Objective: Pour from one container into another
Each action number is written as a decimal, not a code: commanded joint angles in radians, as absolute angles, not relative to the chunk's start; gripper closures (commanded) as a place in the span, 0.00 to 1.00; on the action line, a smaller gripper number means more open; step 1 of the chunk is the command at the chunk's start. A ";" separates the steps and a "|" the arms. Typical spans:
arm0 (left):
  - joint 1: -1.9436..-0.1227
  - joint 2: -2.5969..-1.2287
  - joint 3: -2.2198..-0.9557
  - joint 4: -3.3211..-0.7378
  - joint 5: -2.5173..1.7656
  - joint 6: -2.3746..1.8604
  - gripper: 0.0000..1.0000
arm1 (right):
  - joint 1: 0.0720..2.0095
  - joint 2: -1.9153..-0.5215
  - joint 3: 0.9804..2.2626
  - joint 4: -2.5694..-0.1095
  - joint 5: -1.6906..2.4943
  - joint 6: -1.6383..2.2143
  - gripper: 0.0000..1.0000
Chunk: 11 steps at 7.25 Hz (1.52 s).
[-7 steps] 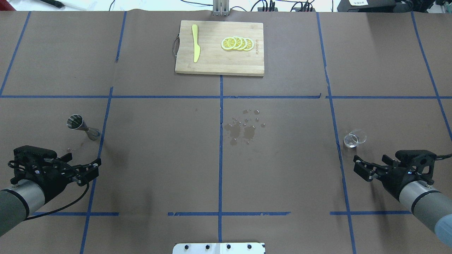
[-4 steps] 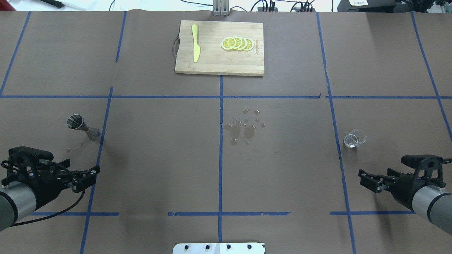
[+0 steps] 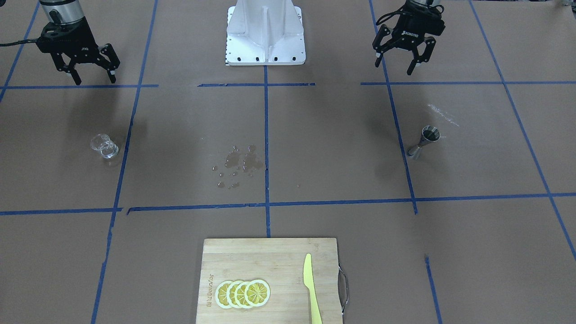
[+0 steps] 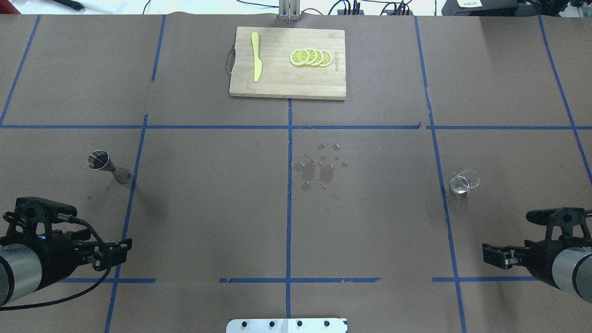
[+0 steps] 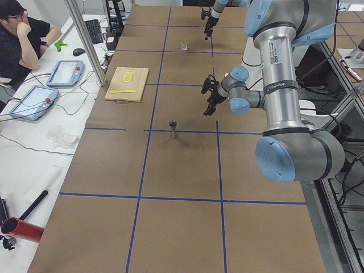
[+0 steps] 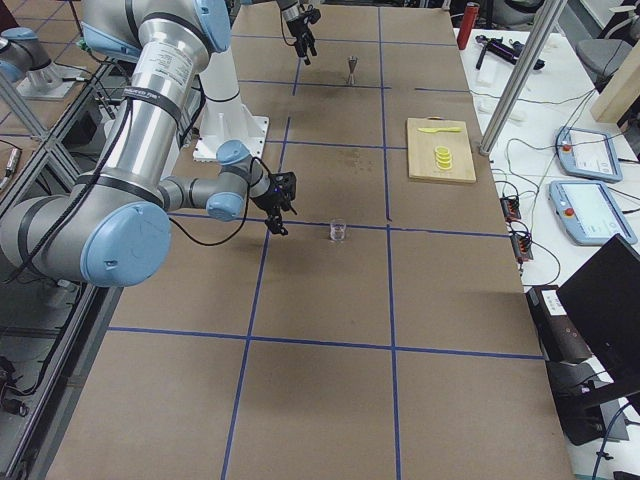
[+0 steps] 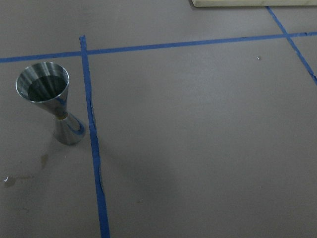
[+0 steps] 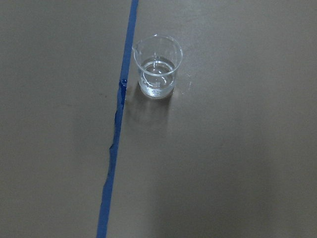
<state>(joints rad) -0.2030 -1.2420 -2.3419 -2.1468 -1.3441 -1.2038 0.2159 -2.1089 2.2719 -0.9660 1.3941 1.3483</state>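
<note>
The clear glass cup (image 4: 464, 181) stands upright on the right side of the table, with a little clear liquid in it (image 8: 157, 67). Upright on the left side is the grey metal jigger (image 4: 108, 167), dark inside its upper cone (image 7: 52, 101). My left gripper (image 4: 118, 247) hangs open and empty, well back from the jigger on the robot's side. My right gripper (image 4: 495, 254) is open and empty too, back from the cup. The front view shows both pairs of fingers spread, left (image 3: 397, 64) and right (image 3: 93, 77). Neither gripper's fingers show in the wrist views.
A wooden cutting board (image 4: 277, 88) at the far middle carries several lemon slices (image 4: 310, 57) and a yellow knife (image 4: 255, 56). Wet spill spots (image 4: 319, 169) mark the brown paper at the centre. The robot's base plate (image 4: 286, 325) sits at the near edge.
Both grippers have drawn back toward the robot's side of the table, away from the jigger and the cup. The jigger and the cup have not moved.
</note>
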 commanded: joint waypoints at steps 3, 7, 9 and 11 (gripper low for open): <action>-0.231 -1.249 -2.475 -1.898 -1.481 -1.201 0.00 | 0.505 -2.056 2.407 -1.317 1.738 1.070 0.00; -0.468 -1.319 -2.513 -1.723 -1.604 -0.903 0.00 | 0.863 -1.939 2.418 -1.585 1.970 0.638 0.00; -0.570 -1.498 -2.503 -1.533 -1.652 -0.774 0.00 | 0.986 -1.808 2.404 -1.774 1.994 0.446 0.00; -0.731 -1.615 -2.445 -1.476 -1.767 -0.633 0.00 | 1.133 -1.683 2.340 -1.918 2.097 0.256 0.00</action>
<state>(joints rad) -0.6321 -1.5447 -2.4775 -1.5142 -1.7023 -0.7254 1.0415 -1.7592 2.3790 -1.8317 2.0399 0.3736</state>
